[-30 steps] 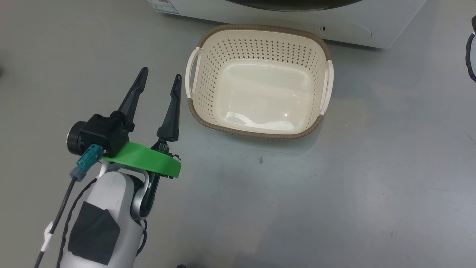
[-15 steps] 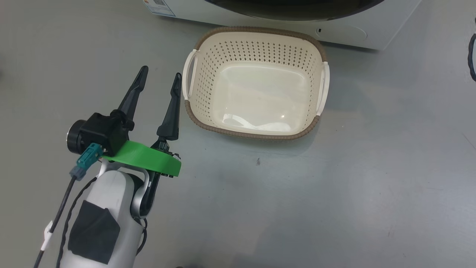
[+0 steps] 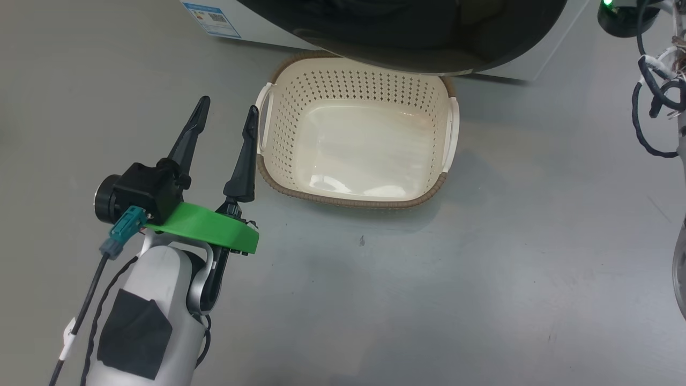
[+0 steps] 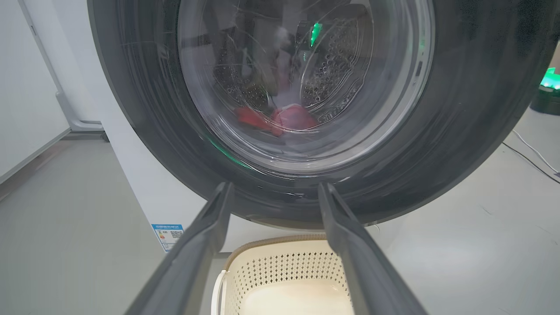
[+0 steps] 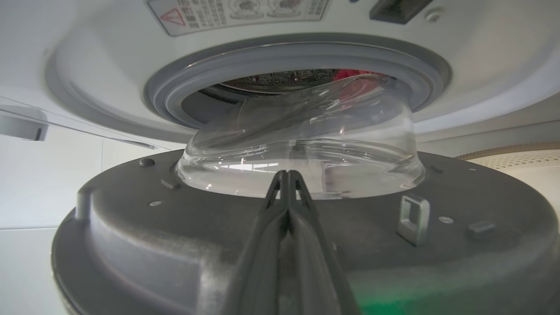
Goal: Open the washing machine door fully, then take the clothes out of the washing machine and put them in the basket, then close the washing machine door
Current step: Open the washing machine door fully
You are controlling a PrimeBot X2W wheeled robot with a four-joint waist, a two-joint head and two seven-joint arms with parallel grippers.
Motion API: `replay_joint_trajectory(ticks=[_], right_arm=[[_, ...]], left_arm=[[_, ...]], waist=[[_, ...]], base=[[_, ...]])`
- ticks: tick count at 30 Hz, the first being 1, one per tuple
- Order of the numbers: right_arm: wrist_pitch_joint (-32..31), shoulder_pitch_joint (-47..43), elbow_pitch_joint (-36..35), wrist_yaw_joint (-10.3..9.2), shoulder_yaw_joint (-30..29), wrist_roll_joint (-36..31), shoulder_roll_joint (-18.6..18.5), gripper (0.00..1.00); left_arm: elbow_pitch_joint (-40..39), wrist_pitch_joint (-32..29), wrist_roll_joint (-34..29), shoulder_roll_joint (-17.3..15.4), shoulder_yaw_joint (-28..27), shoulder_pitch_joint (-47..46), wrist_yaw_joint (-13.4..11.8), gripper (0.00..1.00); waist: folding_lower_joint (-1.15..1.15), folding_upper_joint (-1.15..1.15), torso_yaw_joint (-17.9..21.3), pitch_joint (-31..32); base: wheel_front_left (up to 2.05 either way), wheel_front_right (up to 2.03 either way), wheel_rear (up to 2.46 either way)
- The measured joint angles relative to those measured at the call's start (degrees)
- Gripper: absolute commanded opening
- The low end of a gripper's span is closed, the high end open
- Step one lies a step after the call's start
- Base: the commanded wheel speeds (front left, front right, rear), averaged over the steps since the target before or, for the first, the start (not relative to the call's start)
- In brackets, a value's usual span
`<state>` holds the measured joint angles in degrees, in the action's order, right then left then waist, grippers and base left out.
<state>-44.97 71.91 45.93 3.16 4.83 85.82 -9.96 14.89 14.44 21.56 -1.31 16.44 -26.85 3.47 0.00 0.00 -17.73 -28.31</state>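
The left gripper point(image 3: 229, 104) is spread wide and empty beside the basket point(image 3: 348, 202). The right gripper point(image 5: 286, 176), pressed together, lies over the washing machine door point(image 5: 153, 227), perhaps touching it. The clothes point(image 4: 291, 119) sit inside the drum point(image 4: 332, 74).
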Motion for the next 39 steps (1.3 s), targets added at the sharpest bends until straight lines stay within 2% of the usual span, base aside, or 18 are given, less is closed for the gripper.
replay_joint_trajectory(ticks=[6,22,39], right_arm=[[-3.3,-2.3,0.0,1.48,0.8,1.7,1.0,0.00],[-11.8,-9.7,-3.1,3.31,2.2,6.6,4.2,0.00],[-17.5,-19.9,-6.9,3.50,5.3,9.3,4.9,0.00]], left_arm=[[0.9,0.0,-0.3,0.0,0.0,0.1,-0.1,1.00],[3.5,0.0,-1.4,0.0,0.1,2.0,-0.1,1.00],[7.0,0.0,-0.9,0.0,1.9,5.4,-0.1,1.00]], waist=[[0.00,0.00,0.9,1.2],[0.00,0.00,2.3,5.2],[0.00,0.00,0.1,11.1]], base=[[0.00,0.00,0.00],[0.00,0.00,0.00],[0.00,0.00,0.00]])
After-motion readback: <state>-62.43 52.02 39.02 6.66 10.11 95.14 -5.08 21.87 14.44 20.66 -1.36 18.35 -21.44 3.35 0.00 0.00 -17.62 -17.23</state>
